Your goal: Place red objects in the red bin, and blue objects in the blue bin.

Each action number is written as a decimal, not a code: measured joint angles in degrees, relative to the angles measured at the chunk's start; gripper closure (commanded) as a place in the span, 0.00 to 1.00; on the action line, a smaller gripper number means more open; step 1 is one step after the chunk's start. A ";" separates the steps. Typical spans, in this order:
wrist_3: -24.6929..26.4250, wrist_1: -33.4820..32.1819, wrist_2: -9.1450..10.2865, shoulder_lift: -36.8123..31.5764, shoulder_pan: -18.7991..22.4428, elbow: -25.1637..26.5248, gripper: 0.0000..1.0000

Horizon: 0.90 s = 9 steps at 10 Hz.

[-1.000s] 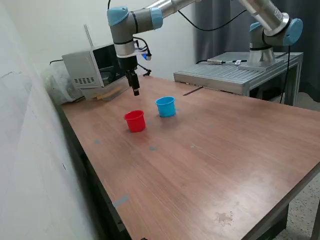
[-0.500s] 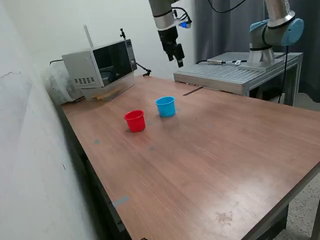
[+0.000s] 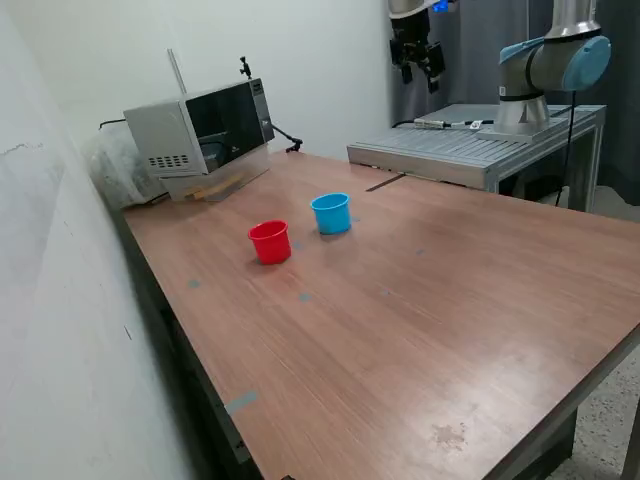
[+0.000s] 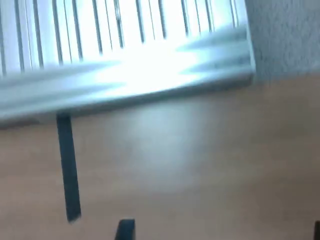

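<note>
Red bin [image 3: 269, 241] and blue bin [image 3: 331, 213]: we see no cubes loose; gripper [image 3: 418, 62] raised, jaws apart, empty.

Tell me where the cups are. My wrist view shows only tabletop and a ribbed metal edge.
Observer: The red cup stands upright on the wooden table, toward the exterior view's left.
Operator: And the blue one?
Observer: The light blue cup stands upright beside the red cup, on the exterior view's right, not touching it.
Operator: Where is my gripper relative to them?
Observer: The gripper hangs high above the tabletop near the grey metal platform at the table's far side, well away from both cups.
</note>
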 measured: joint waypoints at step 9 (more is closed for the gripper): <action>-0.58 9.14 -0.16 -9.15 -0.54 5.56 0.00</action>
